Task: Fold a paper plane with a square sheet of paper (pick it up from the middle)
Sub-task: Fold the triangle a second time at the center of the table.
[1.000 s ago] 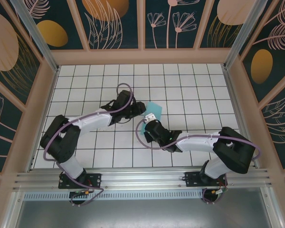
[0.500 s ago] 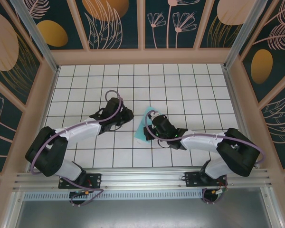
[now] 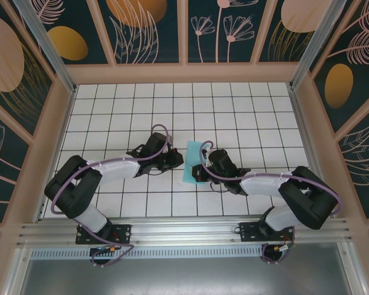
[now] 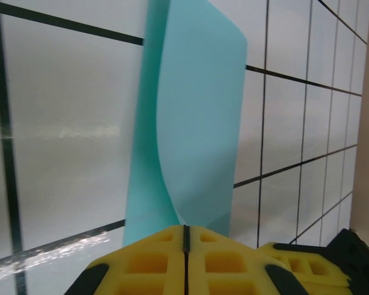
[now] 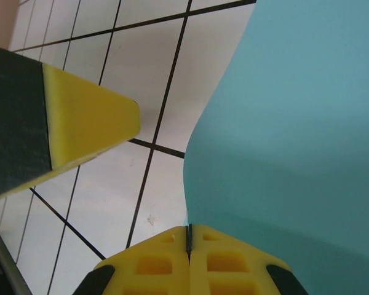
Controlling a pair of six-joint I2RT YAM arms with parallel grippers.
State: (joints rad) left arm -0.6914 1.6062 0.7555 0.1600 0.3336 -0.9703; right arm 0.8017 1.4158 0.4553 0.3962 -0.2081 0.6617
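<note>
The square sheet of paper [image 3: 192, 153] is light cyan, curled and partly folded over, and sits mid-table between my two grippers. My left gripper [image 3: 179, 161] comes at it from the left. In the left wrist view its yellow pads [image 4: 147, 258] are shut, and the sheet [image 4: 190, 123] lies beyond the tips of the left gripper [image 4: 186, 228]. My right gripper [image 3: 200, 171] is at the sheet's near right side. The right gripper [image 5: 189, 228] is shut, with the sheet's edge [image 5: 295, 135] pinched in its seam.
White tiled tabletop [image 3: 234, 110] with dark grid lines, fenced by wooden rails and patterned panels. One yellow finger of the left gripper [image 5: 80, 123] shows close by in the right wrist view. Both arms' purple cables loop above the table.
The right gripper held the sheet near the table's middle. The left gripper drew back, then returned to the sheet's left side and shut beside it.
</note>
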